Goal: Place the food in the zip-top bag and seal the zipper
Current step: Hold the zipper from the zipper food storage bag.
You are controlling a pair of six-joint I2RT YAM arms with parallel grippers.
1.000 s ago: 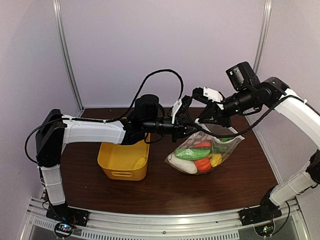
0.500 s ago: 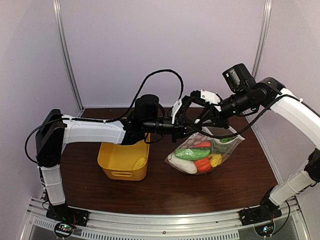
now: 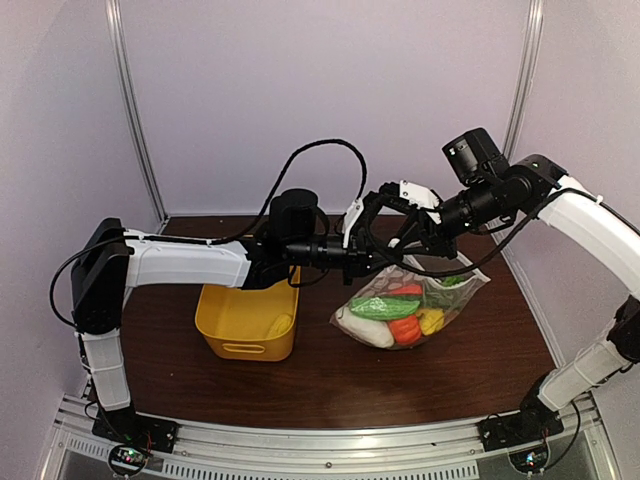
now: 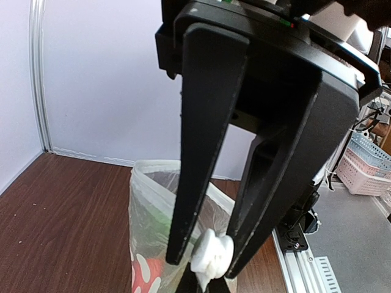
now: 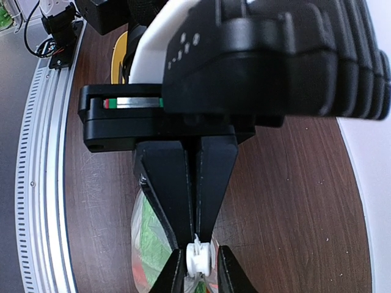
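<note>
The zip-top bag (image 3: 415, 300) hangs tilted with its bottom on the table. It holds the food: a green cucumber (image 3: 385, 307), a red piece (image 3: 405, 290), an orange pumpkin (image 3: 405, 328), and yellow and white pieces. My left gripper (image 3: 378, 258) is shut on the white slider of the zipper (image 4: 211, 253) at the bag's top left; the bag (image 4: 149, 207) hangs behind it. My right gripper (image 3: 393, 243) is part open at the bag's top edge, its tips (image 5: 197, 235) right against the slider (image 5: 198, 256). The right fingertips flank the slider in the right wrist view.
A yellow tub (image 3: 248, 320) stands on the brown table left of the bag, under the left forearm. A black cable (image 3: 320, 150) loops above the left arm. Purple walls close in the back and both sides.
The right wrist has barely moved. The bag's top right corner has hardly moved. The left arm has stayed still.
</note>
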